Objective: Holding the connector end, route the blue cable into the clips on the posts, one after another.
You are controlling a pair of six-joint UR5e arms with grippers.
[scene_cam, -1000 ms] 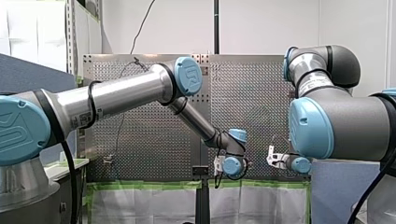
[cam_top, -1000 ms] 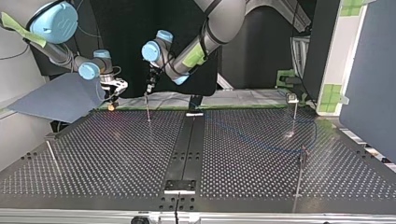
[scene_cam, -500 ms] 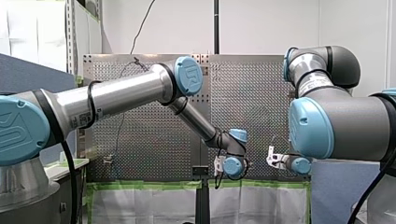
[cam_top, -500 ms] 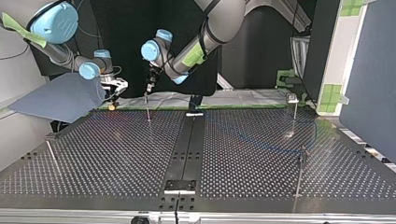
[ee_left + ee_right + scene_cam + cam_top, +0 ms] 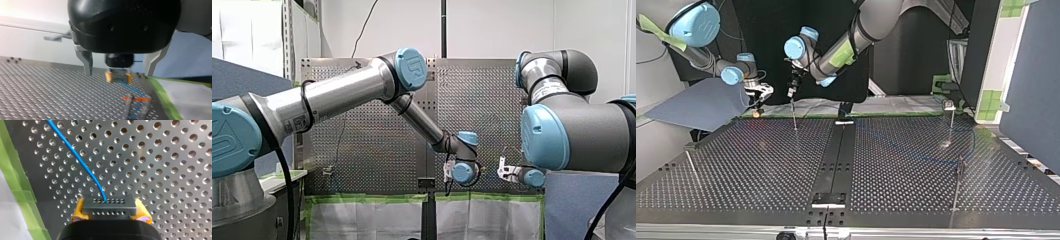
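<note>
My right gripper (image 5: 110, 216) has its yellow pads (image 5: 78, 212) shut on the grey connector (image 5: 109, 207), low over the perforated table. The blue cable (image 5: 82, 165) leaves the connector and runs off across the holes. In the left wrist view my left gripper (image 5: 118, 73) is open, with nothing between its metal fingers (image 5: 87, 62). Ahead of it are the held connector (image 5: 118, 76) and a post clip (image 5: 136, 99) with the blue cable in it. In the top view my left gripper (image 5: 792, 91) hangs just above that thin post (image 5: 794, 116), beside my right gripper (image 5: 757, 100).
More thin posts stand at the top view's right (image 5: 952, 120), front right (image 5: 958, 182) and front left (image 5: 691, 167). The cable (image 5: 896, 147) curves faintly over the right half of the table (image 5: 761, 165). Green tape (image 5: 15, 182) lines the table's edge by my right gripper.
My left gripper has lifted off the post and drifted slightly to the top view's left, staying open. My right gripper has kept its place and its hold on the connector.
</note>
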